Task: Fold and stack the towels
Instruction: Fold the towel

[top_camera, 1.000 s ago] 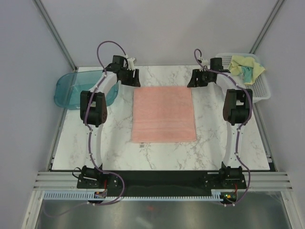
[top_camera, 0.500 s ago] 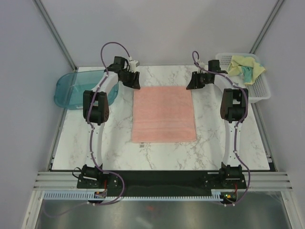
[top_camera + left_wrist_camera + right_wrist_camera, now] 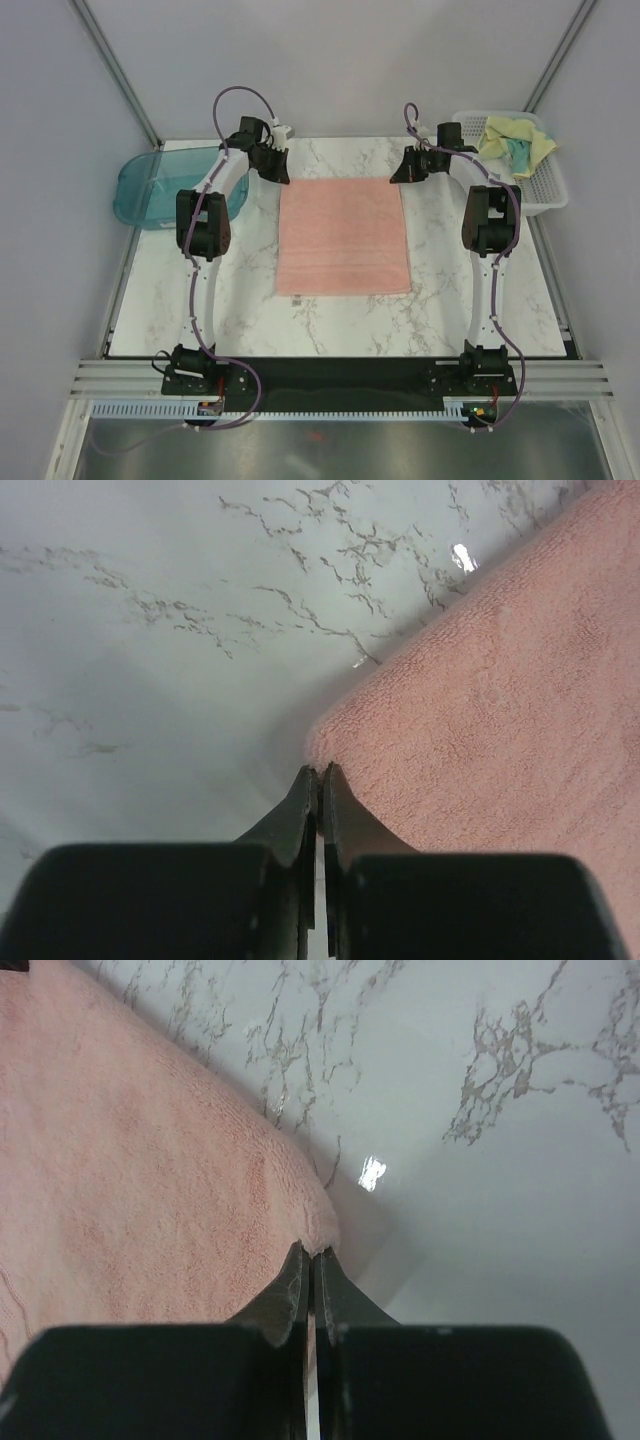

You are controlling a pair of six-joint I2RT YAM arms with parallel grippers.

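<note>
My left gripper [image 3: 320, 771] and my right gripper [image 3: 309, 1250] are each touching a far corner of the pink towel [image 3: 343, 238], fingers pressing tight together.

A pink towel [image 3: 343, 238] was laid flat at the middle of the marble tabletop [image 3: 340, 325], with a small tag [image 3: 297, 298] seen at its near left edge. The left gripper [image 3: 279, 176] was set at the towel's far left corner, the right gripper [image 3: 397, 174] at its far right corner. A teal tray [image 3: 150, 185] was seen at the far left. A white basket [image 3: 548, 185] was placed at the far right, with a yellow towel [image 3: 510, 132] bunched in it.
</note>
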